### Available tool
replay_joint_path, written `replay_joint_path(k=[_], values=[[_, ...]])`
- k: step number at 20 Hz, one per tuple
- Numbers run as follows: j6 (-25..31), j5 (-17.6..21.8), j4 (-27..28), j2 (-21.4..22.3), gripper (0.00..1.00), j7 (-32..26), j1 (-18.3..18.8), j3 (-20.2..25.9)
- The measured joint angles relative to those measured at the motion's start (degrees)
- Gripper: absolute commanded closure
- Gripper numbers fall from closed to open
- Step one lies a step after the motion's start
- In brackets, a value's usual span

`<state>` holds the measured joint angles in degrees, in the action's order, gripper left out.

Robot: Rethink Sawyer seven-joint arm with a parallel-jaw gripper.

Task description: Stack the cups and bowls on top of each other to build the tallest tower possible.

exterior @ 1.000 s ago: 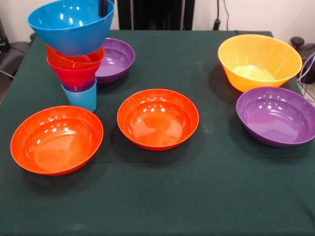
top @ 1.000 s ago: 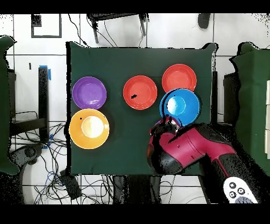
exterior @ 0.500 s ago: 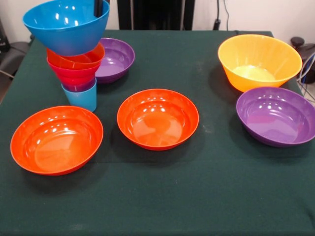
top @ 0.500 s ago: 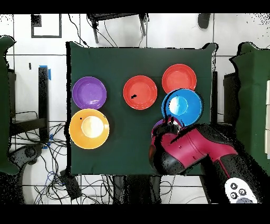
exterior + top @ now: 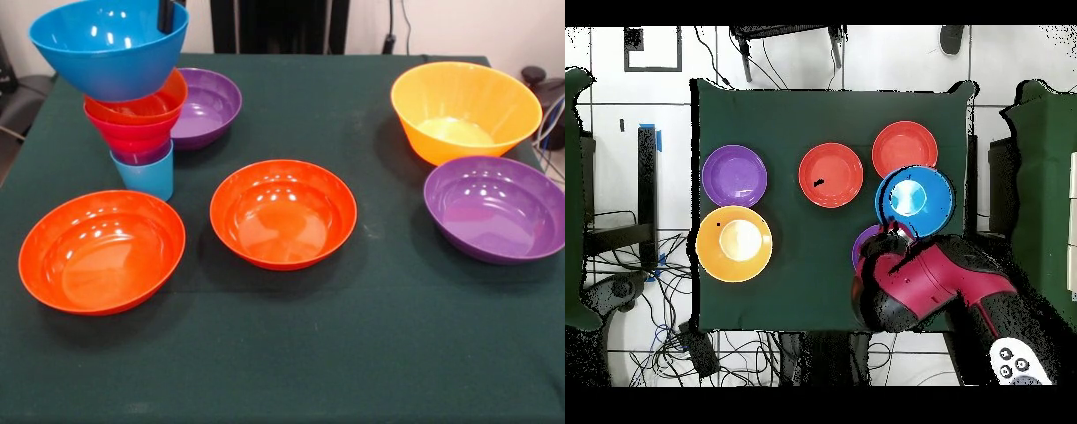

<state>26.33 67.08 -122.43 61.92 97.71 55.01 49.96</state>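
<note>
Red-black arm point(image 5: 940, 285) bent low over table; hand point(image 5: 165, 15) closed on the blue bowl's rim.

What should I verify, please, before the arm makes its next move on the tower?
1. Base: light blue cup stands upright on the table: ok.
2. Blue bowl centred on the stack: not ok; in the front view it sits off toward the picture's left of the small orange bowl beneath it.
3. Gripper hold on the blue bowl: ok.
4. Two orange-red bowls upright and apart: ok.
5. Purple bowl behind the tower clear of it: cannot tell.
</note>
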Motion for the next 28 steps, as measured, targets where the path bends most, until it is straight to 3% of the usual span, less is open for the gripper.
replay_joint_path(k=[7,28], values=[[-0.2,2.1,0.0,0.0,1.00,0.0,0.0,0.0],[-1.4,2.7,-0.3,0.2,1.00,0.0,-2.1,-1.6]])
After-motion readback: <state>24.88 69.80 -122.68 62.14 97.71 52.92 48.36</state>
